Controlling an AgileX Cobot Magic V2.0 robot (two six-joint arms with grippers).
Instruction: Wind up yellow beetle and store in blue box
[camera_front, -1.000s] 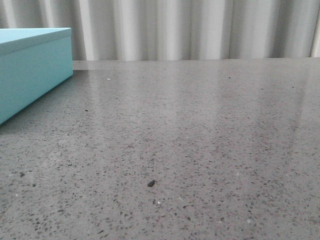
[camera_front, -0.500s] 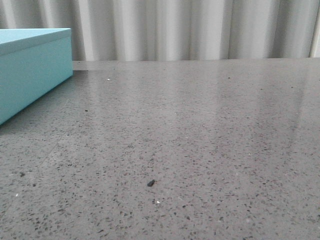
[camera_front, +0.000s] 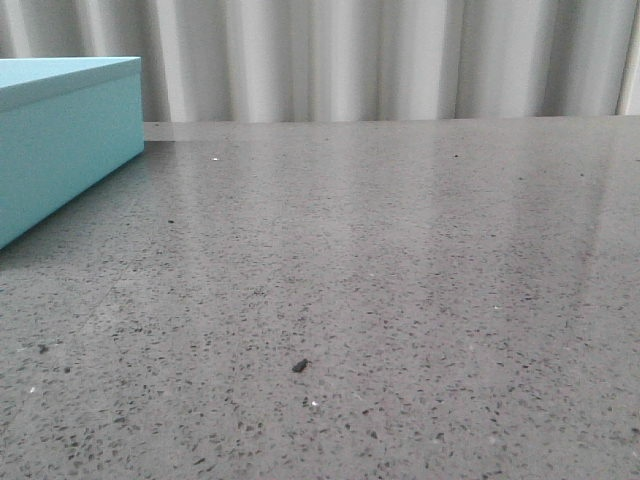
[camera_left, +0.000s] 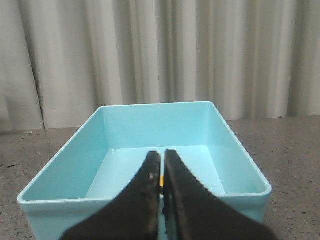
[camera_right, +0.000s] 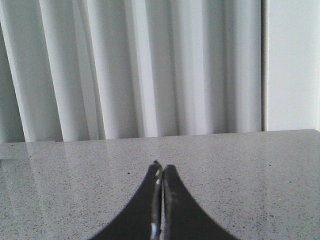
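You had the yellow beetle (camera_left: 162, 181) only as a thin yellow sliver in the left wrist view, showing in the slit between the left gripper's (camera_left: 162, 156) fingers at lower centre of that frame. It seemed to lie on the floor of the blue box (camera_left: 240, 165), but too little showed to be sure. The front view showed no car at all.

The box sat open in the left wrist view, filling the middle of the frame; no lid was on it there. In the front view it was in the upper left corner, on the grey speckled table (camera_front: 400, 280).

Left jaws were together, nothing clamped that I could see. The right gripper (camera_right: 160, 167) was also closed and empty, low over bare table with white curtains (camera_right: 150, 65) behind.

My read: the storing looked done or nearly so. Whether you wound it up can't be told. Closing the box may have been left, if wanted.
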